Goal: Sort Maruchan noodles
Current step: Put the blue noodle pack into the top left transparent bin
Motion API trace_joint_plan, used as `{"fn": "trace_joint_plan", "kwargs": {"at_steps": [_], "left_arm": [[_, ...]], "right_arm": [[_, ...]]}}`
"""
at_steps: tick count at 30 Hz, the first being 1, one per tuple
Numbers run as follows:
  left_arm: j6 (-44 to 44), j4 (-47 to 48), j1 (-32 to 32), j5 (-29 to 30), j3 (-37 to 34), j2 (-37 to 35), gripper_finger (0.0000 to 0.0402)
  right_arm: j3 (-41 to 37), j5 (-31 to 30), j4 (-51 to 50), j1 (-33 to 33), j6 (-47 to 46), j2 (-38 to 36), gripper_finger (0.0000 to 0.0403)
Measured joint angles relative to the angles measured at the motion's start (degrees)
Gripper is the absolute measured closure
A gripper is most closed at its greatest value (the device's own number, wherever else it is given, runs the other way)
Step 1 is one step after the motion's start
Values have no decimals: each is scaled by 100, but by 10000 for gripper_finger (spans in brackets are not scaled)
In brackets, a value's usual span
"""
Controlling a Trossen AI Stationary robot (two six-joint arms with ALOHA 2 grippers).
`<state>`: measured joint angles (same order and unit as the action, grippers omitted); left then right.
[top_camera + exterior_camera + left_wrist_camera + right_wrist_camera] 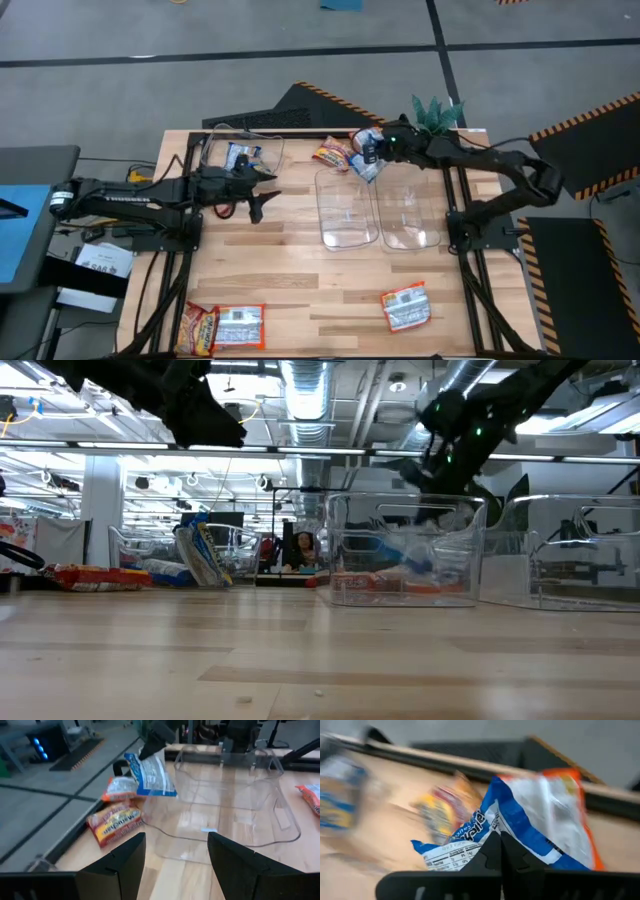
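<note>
Right arm pose: reaches from the table's 3 o'clock side across toward 12 o'clock; the right gripper (372,155) hangs above the far rim of the middle bin (347,208).
Right gripper state: fingers pinched together on a blue-and-white packet (520,827), which dangles off the table, its label side toward the wrist camera.
Left arm pose: stretched from 9 o'clock toward the centre, the left gripper (262,190) held above bare wood, pointing at the bins.
Left gripper state: fingers (125,857) half open, nothing between them.
Other packets: a red-and-yellow one (331,155) and an orange-and-white one (119,788) lie near 12 o'clock beside the held packet; a blue one (241,157) sits in the left bin (215,145) at about 10 o'clock; two packets (220,326) at 7 o'clock; one (406,306) at 5 o'clock.
Surface: pale wooden plank table (300,280); a third clear bin (408,212) touches the middle bin on its 3 o'clock side.
Room: grey floor, black mats with striped edges, a green plant (437,112) by the far edge.
Hard to make out: the right wrist view is motion-blurred, so background packets are smears; the low view shows some packets only dimly through bin walls.
</note>
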<state>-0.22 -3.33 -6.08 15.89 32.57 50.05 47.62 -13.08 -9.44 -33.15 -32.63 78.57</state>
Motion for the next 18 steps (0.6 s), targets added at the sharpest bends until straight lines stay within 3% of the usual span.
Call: {"fn": "trace_joint_plan", "kwargs": {"at_steps": [6, 10, 18], "left_arm": [[279, 78, 2, 15, -16, -781, 198], [399, -267, 2, 185, -415, -1483, 198], [356, -350, 2, 561, -760, -2650, 198]], "right_arm": [[7, -32, 1050, 472, 316, -376, 396], [13, 8, 1992, 744, 431, -325, 396], [316, 254, 3779, 1085, 420, 764, 396]]}}
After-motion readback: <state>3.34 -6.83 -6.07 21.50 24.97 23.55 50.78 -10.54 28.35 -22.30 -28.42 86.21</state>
